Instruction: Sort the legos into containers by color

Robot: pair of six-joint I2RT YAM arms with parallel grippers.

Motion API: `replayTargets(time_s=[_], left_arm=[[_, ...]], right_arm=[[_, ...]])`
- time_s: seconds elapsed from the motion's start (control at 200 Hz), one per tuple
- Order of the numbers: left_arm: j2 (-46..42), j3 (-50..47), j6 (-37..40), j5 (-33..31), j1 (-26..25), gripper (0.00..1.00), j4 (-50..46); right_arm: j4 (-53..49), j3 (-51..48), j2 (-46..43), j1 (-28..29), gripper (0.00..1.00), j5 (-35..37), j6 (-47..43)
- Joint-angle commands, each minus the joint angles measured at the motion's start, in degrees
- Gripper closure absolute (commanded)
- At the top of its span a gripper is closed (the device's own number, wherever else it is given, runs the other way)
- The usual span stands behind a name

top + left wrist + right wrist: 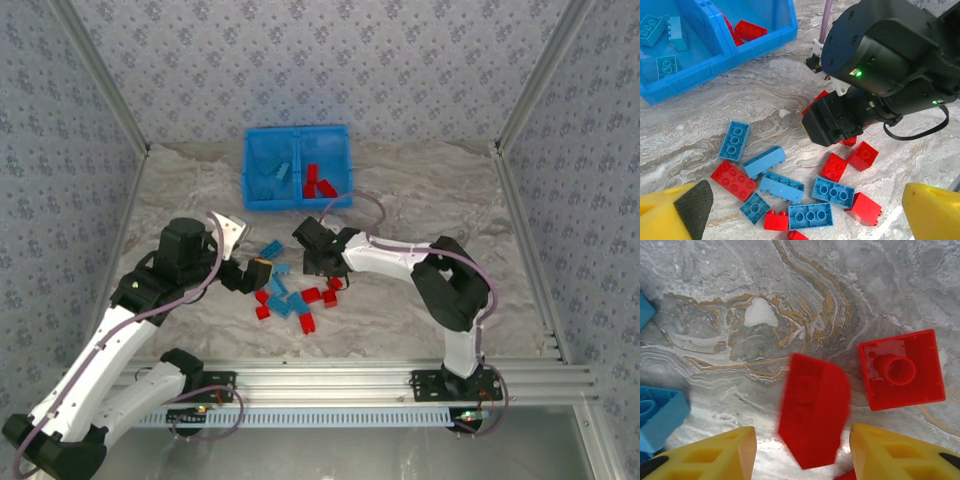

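- Right, the blue bin [297,167] sits at the far side of the table [430,200], split by a middle wall.
- Its left compartment [692,55] holds light blue bricks [651,27]; its right compartment [762,12] holds red bricks [750,30].
- Loose bricks [785,187], red and blue mixed, lie on the table nearer the arms.
- The right gripper [802,440] straddles a blurred red brick [815,405]; whether it's clamped, I can't tell.
- The left gripper [805,212] hangs spread wide over the pile, holding nothing.
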Motion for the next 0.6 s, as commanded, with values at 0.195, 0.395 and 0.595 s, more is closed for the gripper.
replayTargets(time_s=[0.195,0.395,0.595], left_arm=[[-0.27,0.18,1.03,0.99,-0.40,0.01,0.34],[-0.31,0.12,0.93,0.38,-0.36,0.01,0.34],[-0.25,0.00,0.95,0.15,-0.54,0.01,0.28]], right_arm=[[-3.01,0.78,2.53,-0.20,0.59,4.84,0.60],[1.04,0.44,3.50,-1.62,0.50,-0.56,-1.55],[1.78,2.03,5.90,-2.72,0.58,-1.43,-3.79]])
